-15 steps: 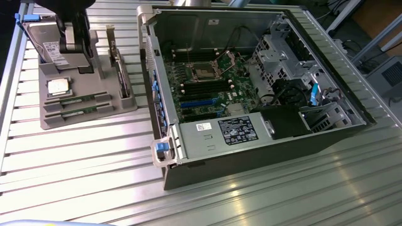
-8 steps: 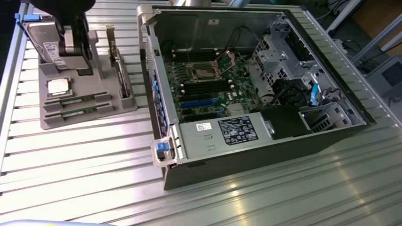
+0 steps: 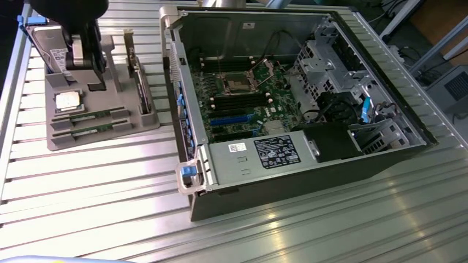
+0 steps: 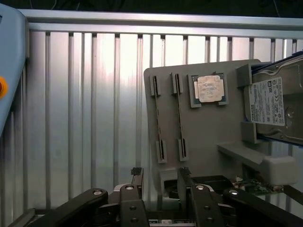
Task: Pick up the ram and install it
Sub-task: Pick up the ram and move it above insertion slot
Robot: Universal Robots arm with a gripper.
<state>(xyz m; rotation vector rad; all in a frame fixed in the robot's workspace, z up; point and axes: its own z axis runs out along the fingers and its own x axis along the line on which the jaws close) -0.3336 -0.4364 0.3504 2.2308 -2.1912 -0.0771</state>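
Observation:
Two ram sticks, thin green boards, lie side by side in slots of the grey holder tray (image 3: 139, 123): one ram (image 3: 91, 116) and the other ram (image 3: 93, 129) beside it. In the wrist view they show edge-on, ram (image 4: 155, 113) and ram (image 4: 179, 113). My black gripper (image 3: 86, 66) hangs over the far part of the tray, near the hard drive and short of the sticks. Its fingers (image 4: 138, 178) stand apart around the gripper (image 4: 161, 178) middle, with nothing held between them.
The tray also holds a square silver processor (image 4: 208, 89) and a hard drive (image 4: 272, 101) with a white label. The open computer case (image 3: 292, 98) with its motherboard lies at the exterior view's right, on a ribbed metal table (image 3: 109, 192).

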